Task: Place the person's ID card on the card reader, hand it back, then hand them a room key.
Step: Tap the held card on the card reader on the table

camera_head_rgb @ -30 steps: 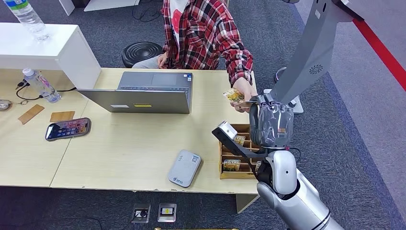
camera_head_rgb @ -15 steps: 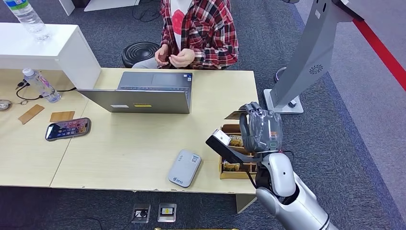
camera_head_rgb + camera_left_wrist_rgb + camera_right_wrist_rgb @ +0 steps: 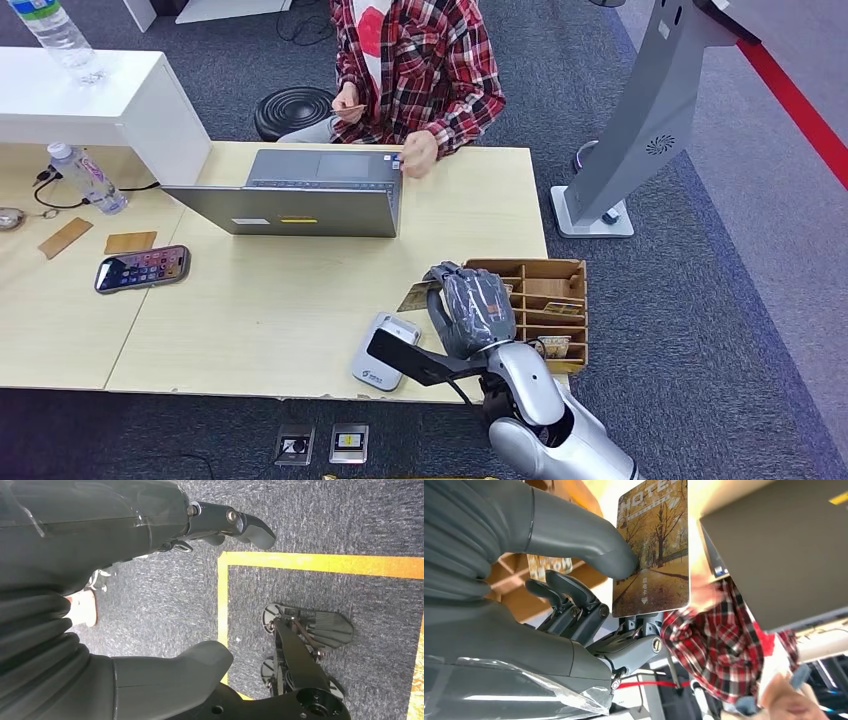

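Right hand (image 3: 470, 305): raised over the near edge of the pale wooden desk (image 3: 270, 300), thumb and fingers pinching a glossy card printed with an autumn tree avenue (image 3: 653, 547); its edge shows in the head view at (image 3: 415, 297).
Card identity: the printed word "HOTEL" suggests the room key; the ID step is judged complete.
Grey flat card reader (image 3: 385, 350): on the desk just beside the hand, on its left, nearer the desk edge.
Brown wooden compartment box (image 3: 545, 300): just beside the hand on its right, holding more cards.
Key relation: the person in the red plaid shirt (image 3: 420, 60) sits across the desk, well apart from the card, straight ahead and slightly left; the person's hand (image 3: 418, 155) rests at the far desk edge by the grey laptop (image 3: 290, 200).
Card axis: long axis points down toward the desk.
Nearer arm: right.
Left hand (image 3: 150, 545): hanging beside the body over grey carpet, fingers apart, holding nothing.
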